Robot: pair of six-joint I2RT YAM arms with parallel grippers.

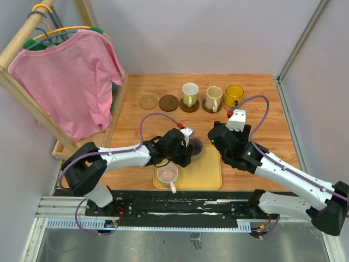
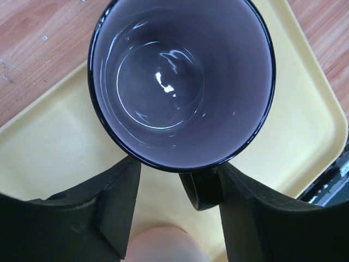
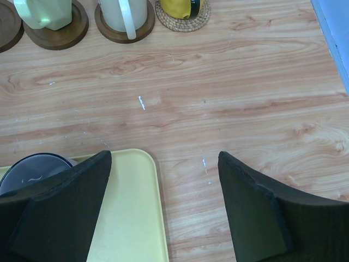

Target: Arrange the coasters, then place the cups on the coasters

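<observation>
left wrist: cup (image 2: 182, 82) just beyond end effector (image 2: 177, 166)

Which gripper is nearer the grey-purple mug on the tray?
Left. The left gripper is at the grey-purple mug, fingers either side of its handle. The right gripper hovers over the far corner of the yellow tray, mug to its left.

The wooden table (image 1: 163, 84) is carrying a yellow rectangular plastic tray (image 1: 210, 174) by its near edge, and five round brown coasters (image 1: 168, 102) are lying in a row near its far edge.
</observation>
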